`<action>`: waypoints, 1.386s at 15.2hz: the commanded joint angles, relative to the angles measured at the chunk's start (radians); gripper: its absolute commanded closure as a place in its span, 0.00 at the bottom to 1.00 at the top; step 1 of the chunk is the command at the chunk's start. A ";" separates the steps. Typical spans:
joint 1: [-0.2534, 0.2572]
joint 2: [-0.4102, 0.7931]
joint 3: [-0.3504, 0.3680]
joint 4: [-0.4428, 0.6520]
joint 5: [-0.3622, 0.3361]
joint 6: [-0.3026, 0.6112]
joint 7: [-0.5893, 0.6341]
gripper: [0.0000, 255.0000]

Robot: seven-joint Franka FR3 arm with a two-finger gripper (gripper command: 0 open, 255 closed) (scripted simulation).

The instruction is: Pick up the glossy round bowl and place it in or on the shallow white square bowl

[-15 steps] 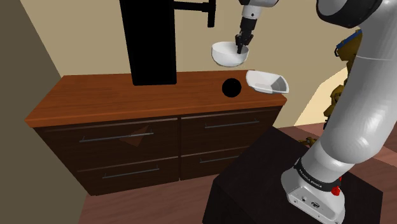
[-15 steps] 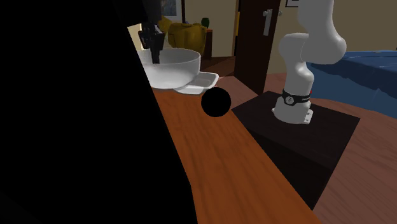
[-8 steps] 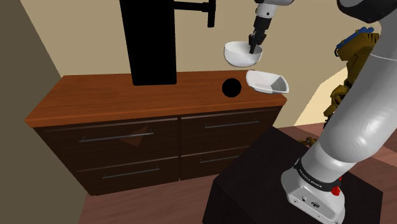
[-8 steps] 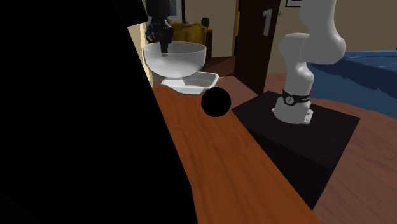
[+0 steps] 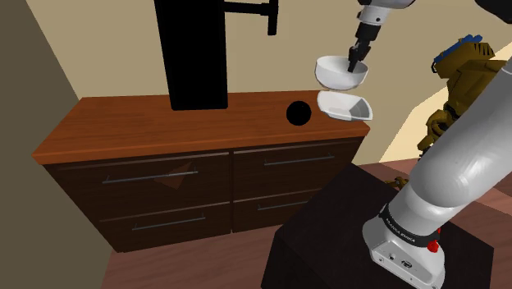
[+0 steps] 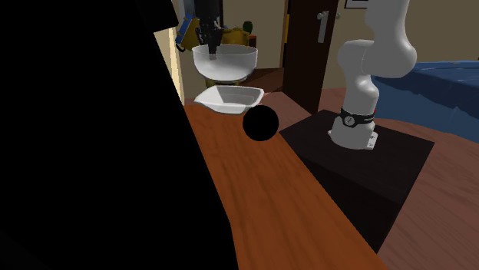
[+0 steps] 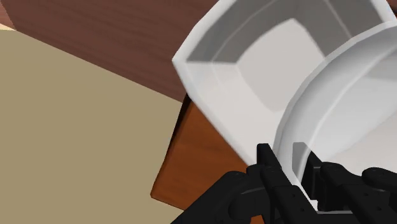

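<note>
— Where is the round bowl (image 5: 338,72)?
— Up in the air, open side up and clear of the desk (image 5: 189,123). It hangs from the hand (image 5: 355,64).
— How does the hand grip it?
— The two black fingers (image 7: 267,156) pinch the rim, one inside the bowl and one outside, with the white wall clamped between them. In the shoulder view they take the rim on its right side, so most of the bowl lies to the left of the fingertips.
— And the square bowl (image 5: 345,106)?
— It sits on the desk's corner, at the shoulder view's right end, just beneath the round bowl. The second exterior view shows a gap between the two, so they do not touch.
— Anything else close by?
— A black ball (image 5: 298,112) rests on the desk just beside the square bowl. A tall black block (image 5: 195,53) stands further along, toward the back.
</note>
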State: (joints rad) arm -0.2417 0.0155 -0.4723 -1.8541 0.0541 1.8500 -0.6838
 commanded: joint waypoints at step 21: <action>-0.050 0.007 -0.051 -0.199 0.007 0.200 -0.115 1.00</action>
State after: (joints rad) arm -0.2908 0.0204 -0.5227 -2.0514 0.0599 2.0461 -0.7975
